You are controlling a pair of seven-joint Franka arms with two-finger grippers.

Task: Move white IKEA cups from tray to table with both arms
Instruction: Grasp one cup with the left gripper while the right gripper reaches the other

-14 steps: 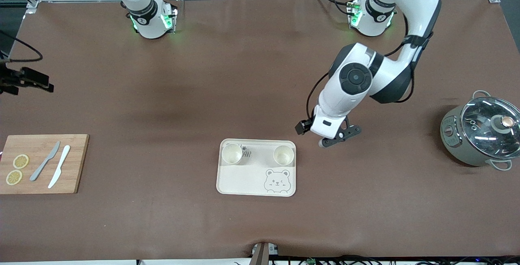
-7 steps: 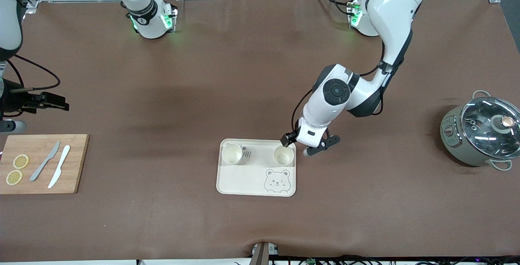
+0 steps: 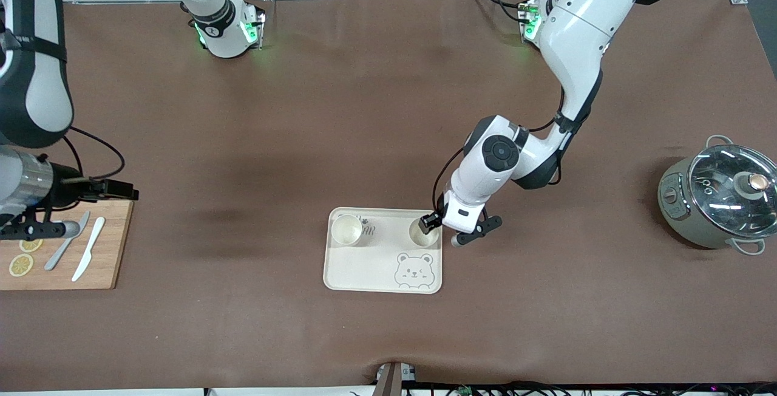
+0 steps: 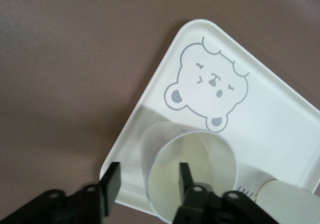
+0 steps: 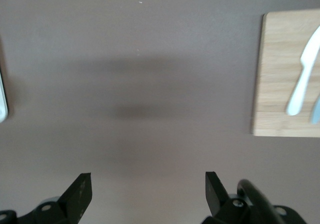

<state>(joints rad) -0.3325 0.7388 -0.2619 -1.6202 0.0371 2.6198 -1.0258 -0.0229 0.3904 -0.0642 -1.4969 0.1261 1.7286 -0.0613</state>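
Note:
Two white cups stand upright on the cream bear tray (image 3: 364,268). One cup (image 3: 346,230) is toward the right arm's end, the other cup (image 3: 422,235) toward the left arm's end. My left gripper (image 3: 430,221) is open at that second cup (image 4: 192,169). One finger (image 4: 186,176) is over its inside and the other finger (image 4: 111,181) is outside its wall. The first cup shows at the edge of the left wrist view (image 4: 290,204). My right gripper (image 3: 121,190) is open and empty over bare table (image 5: 147,189) by the cutting board.
A wooden cutting board (image 3: 112,250) with a grey knife (image 3: 68,241), a white knife (image 3: 89,256) and lemon slices (image 3: 21,264) lies at the right arm's end. A grey pot with a glass lid (image 3: 722,201) stands at the left arm's end.
My left gripper has come down and across from beside the tray to the cup nearest it. My right arm has come into view and moved toward the tray, past the cutting board's edge.

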